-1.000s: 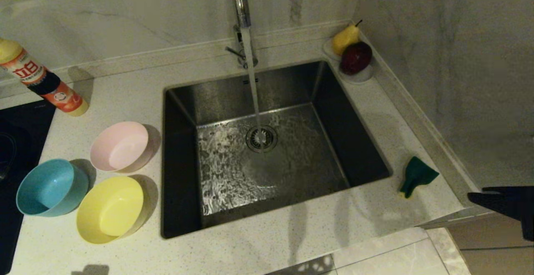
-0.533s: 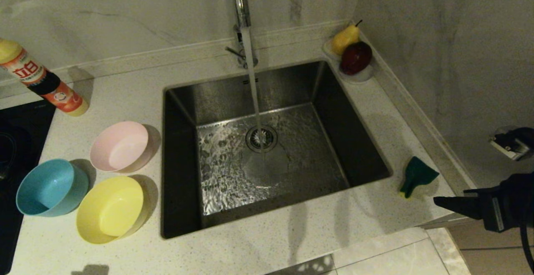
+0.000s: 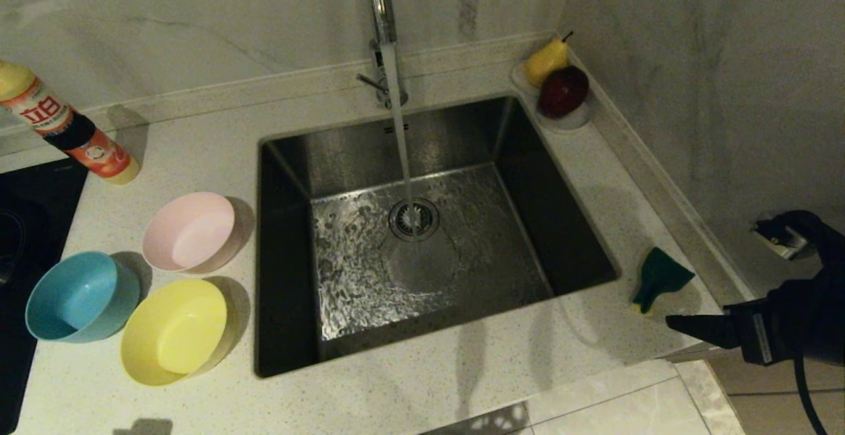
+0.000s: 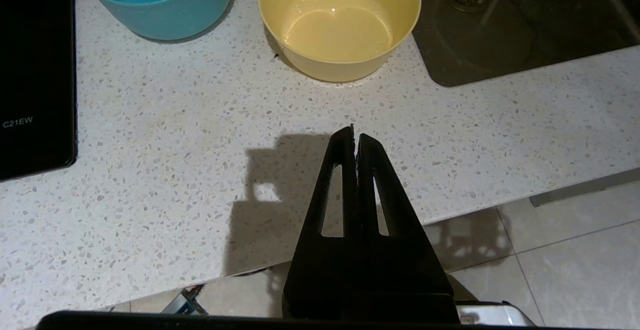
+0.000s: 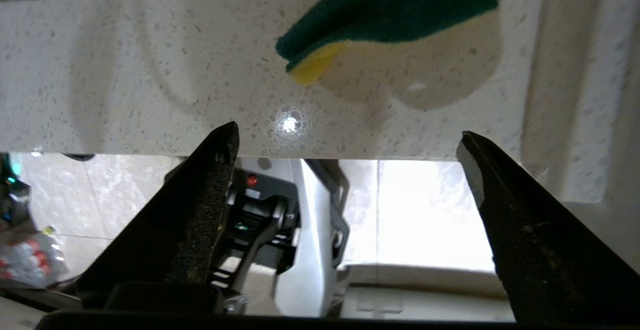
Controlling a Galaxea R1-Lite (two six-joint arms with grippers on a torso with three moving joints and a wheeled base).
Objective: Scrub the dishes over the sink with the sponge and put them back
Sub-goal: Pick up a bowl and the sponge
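Reaching for the sponge (image 3: pixel 660 278) from the surface's front right corner, right gripper (image 5: pixel 350 142) spread wide and empty.

Seen from the head, the sponge lies at about ten o'clock from the right gripper's tip, near but not touching, green layer up and one end curled; its long axis runs roughly from one o'clock to seven o'clock. It sits on the surface (image 3: pixel 581 349) between the sink (image 3: pixel 422 250) rim at nine o'clock and the wall ledge at three o'clock, so the room either side is narrow and the front edge is close. The left gripper (image 4: pixel 355 137) hangs parked and closed by the yellow bowl (image 3: pixel 175 329); the blue bowl (image 3: pixel 82 296) and pink bowl (image 3: pixel 191 230) stand left of the sink, well apart from the sponge, so the right arm is plainly nearer.
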